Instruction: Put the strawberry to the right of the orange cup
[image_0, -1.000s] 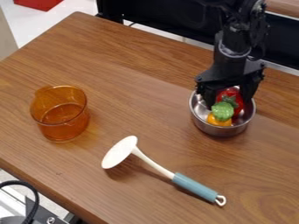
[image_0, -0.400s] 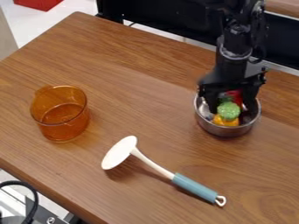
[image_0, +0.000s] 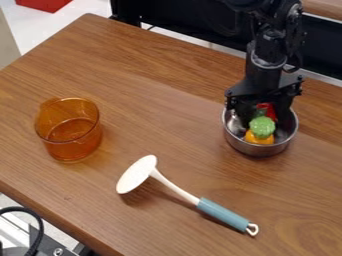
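The black gripper hangs down into the near-vertical space over the metal bowl, at the right of the table, reaching inside its rim. The red strawberry lies in the back of the bowl, partly hidden by the gripper around it. In front of it in the bowl is an orange and green toy. The transparent orange cup stands upright at the left, well apart from the bowl and gripper.
A white ladle-like utensil with a blue-grey handle lies across the front middle, between cup and bowl. The wooden table's left edge runs behind the cup. A dark cable shows at the lower left.
The gripper has gone lower into the bowl, covering more of the strawberry. The bowl and the toy in it have shifted slightly right. Cup and utensil have stayed put.
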